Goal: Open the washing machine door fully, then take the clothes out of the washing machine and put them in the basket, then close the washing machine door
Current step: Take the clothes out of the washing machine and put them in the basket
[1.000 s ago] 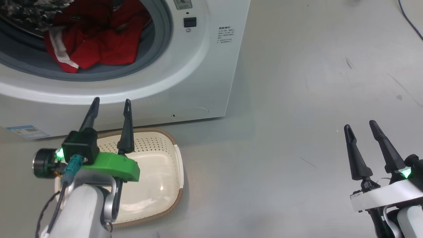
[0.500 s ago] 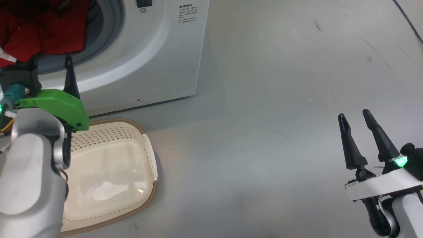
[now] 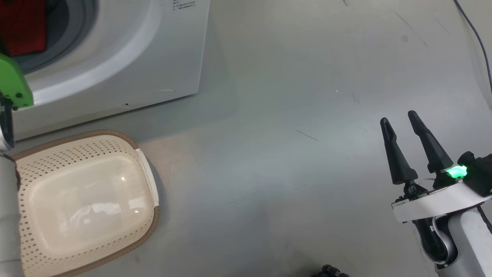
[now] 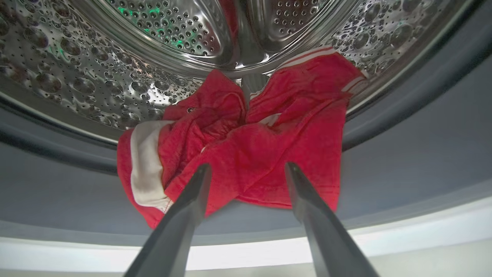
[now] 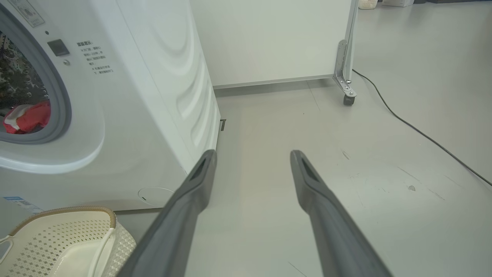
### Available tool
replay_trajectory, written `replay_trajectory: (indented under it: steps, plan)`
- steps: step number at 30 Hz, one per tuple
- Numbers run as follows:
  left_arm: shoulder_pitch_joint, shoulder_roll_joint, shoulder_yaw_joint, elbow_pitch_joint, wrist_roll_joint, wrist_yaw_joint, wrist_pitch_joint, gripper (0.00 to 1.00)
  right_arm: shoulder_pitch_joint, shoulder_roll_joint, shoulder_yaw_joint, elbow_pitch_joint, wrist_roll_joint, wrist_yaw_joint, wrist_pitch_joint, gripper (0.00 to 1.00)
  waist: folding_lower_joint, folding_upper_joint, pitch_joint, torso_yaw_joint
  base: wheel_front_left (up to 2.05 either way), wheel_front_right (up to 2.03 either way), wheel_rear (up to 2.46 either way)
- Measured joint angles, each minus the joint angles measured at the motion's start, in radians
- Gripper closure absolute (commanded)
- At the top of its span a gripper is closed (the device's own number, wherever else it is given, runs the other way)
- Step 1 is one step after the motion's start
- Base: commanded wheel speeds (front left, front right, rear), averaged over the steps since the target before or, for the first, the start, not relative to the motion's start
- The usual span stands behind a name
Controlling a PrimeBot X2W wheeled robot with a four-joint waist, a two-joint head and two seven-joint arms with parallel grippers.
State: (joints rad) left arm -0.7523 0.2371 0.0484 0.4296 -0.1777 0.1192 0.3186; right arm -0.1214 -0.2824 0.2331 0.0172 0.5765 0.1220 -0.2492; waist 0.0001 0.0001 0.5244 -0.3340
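Clothes (image 4: 246,154): one bright red garment, soft knit with a fine nap, crumpled into folds. A broad white band runs along its left edge and thin white trim shows at the upper right. It lies at the bottom of the drum (image 4: 96,77), with its lower hem spilling over the grey gasket (image 4: 403,161).

Drum: polished steel, dimpled and perforated, with smooth raised ribs. Gasket: matte, smooth, curved.

Left gripper (image 4: 248,166): released, its two dark tapered fingers spread wide. The tips show in front of the red cloth at the mouth of the washing machine (image 3: 153,57). Cannot tell if they touch it. Nothing is pinched between them.

Right gripper (image 3: 398,117): released and holding nothing. Its fingers are apart over bare floor (image 3: 288,173), well away from the machine.

Washing machine: glossy white casing, rounded front recess, ribbed side panel.

Basket (image 3: 88,132): cream plastic, rounded rectangle, with rows of small holes in the walls, a glossy bottom and a brown woven-look rim. It sits on the floor just in front of the machine.

Floor: pale grey, smooth, lightly scuffed. A dark cable (image 5: 415,129) trails across it.
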Motion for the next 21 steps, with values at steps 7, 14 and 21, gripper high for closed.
replay_trajectory:
  steps: [7, 14, 21]
  plan:
    - [-0.092, 0.029, 0.030, 0.047, 0.057, 0.000, 0.060, 0.00, -0.020, 0.000, -0.001, 0.000, 0.023, 0.000, 0.000, 0.00, 0.0000, -0.0001, 0.045, -0.036, 0.00, 0.00, 0.00]
    - [-0.149, 0.031, 0.060, 0.094, 0.114, 0.000, 0.094, 0.00, -0.044, 0.002, -0.002, -0.002, 0.032, 0.000, 0.000, 0.00, 0.0000, 0.0000, 0.089, -0.063, 0.00, 0.00, 0.00]
    - [-0.171, 0.027, 0.134, 0.152, 0.157, 0.000, 0.094, 0.00, -0.056, 0.003, 0.000, 0.006, 0.032, 0.000, 0.000, 0.00, 0.0000, 0.0000, 0.108, -0.079, 0.00, 0.00, 0.00]
